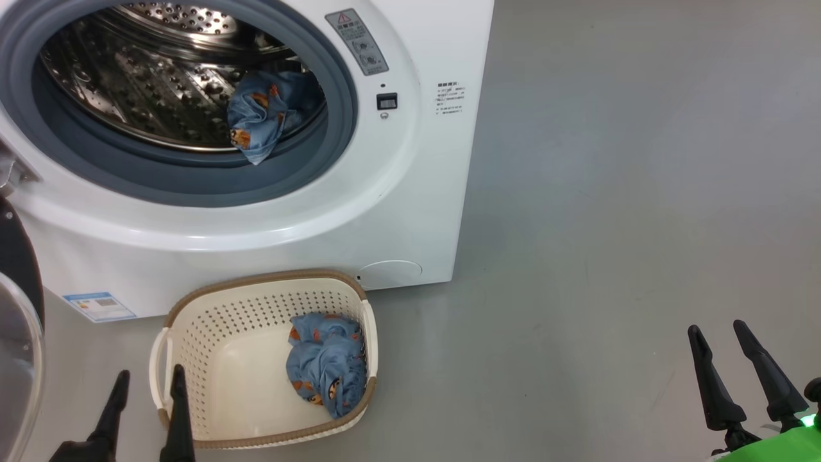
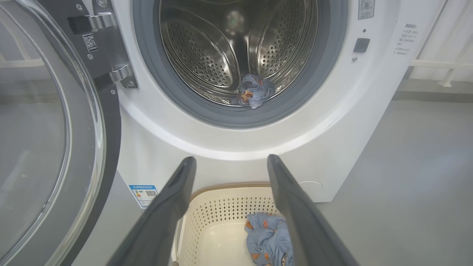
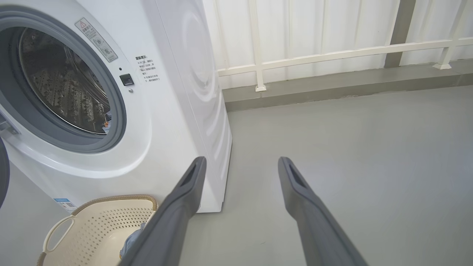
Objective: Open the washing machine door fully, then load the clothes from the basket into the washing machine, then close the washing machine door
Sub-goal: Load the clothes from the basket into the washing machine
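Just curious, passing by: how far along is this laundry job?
Done: washing machine door open, one garment in the drum. In hand: nothing; left gripper and right gripper open, empty. Left: the last garment in the basket, then shutting the door.

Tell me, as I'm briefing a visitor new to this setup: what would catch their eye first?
The white washing machine, its round door swung open at the left, shows a gleaming steel drum. One blue printed garment lies at the drum's front edge; another sits bunched in the cream basket on the floor just before the machine.
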Robot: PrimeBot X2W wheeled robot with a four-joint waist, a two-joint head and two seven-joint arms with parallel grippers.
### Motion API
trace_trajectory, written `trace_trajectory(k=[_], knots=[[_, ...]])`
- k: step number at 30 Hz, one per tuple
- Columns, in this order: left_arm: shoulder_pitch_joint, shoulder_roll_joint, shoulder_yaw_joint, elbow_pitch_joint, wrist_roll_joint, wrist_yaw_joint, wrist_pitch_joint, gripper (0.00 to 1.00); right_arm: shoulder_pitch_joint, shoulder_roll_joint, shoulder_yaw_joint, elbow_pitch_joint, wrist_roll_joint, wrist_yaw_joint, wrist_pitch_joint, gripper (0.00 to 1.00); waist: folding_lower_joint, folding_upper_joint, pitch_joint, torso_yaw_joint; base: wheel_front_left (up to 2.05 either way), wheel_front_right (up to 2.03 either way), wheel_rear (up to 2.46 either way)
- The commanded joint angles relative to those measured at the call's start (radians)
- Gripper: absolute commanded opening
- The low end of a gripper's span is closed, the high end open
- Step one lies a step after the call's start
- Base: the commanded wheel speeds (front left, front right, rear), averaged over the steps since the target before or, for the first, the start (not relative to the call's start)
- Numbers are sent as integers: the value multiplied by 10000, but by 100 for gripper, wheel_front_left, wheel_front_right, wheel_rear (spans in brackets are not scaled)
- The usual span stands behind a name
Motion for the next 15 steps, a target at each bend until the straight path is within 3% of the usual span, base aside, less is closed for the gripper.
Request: trace_trajectory(k=[1, 15], knots=[[-93, 121, 186, -168, -127, 83, -63, 100, -56, -220, 156, -250, -68, 16, -48, 100, 1, 0, 78, -31, 0, 0, 0], [-1479, 120, -1094, 1994, -624, -64, -63, 100, -793, -48, 345, -411, 56, 16, -48, 100, 1, 0, 1237, -226, 0, 0, 0]])
